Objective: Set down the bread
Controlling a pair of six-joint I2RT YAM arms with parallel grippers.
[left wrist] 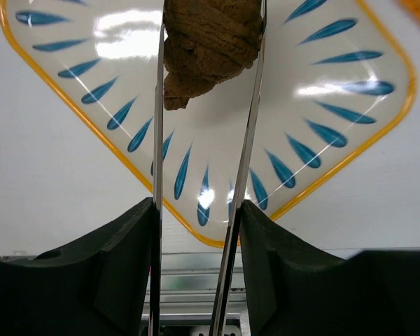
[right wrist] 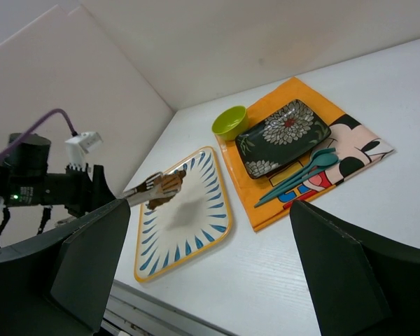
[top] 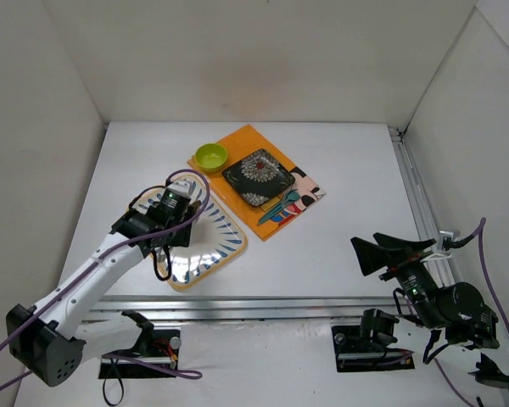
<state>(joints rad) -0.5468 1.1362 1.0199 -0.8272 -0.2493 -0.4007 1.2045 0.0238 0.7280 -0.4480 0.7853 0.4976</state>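
Note:
The bread (left wrist: 210, 42) is a dark-brown lumpy piece pinched between the long thin metal fingers (left wrist: 158, 140) of my left gripper (left wrist: 211, 21). It hangs just above the white plate (left wrist: 322, 140) with blue petal marks and an orange rim. In the right wrist view the bread (right wrist: 164, 187) is over the plate's (right wrist: 196, 224) far-left part. From above, my left gripper (top: 182, 219) covers the bread over the plate (top: 225, 246). My right gripper (top: 390, 253) is open and empty near the table's front right, far from the plate; its fingers stand wide apart (right wrist: 210, 280).
An orange placemat (top: 254, 140) behind the plate carries a lime-green bowl (top: 210, 156), a dark floral square dish (top: 257, 176) and teal spoons (top: 280, 206). A metal rail (top: 280, 305) runs along the front edge and another up the right side. White walls enclose the table.

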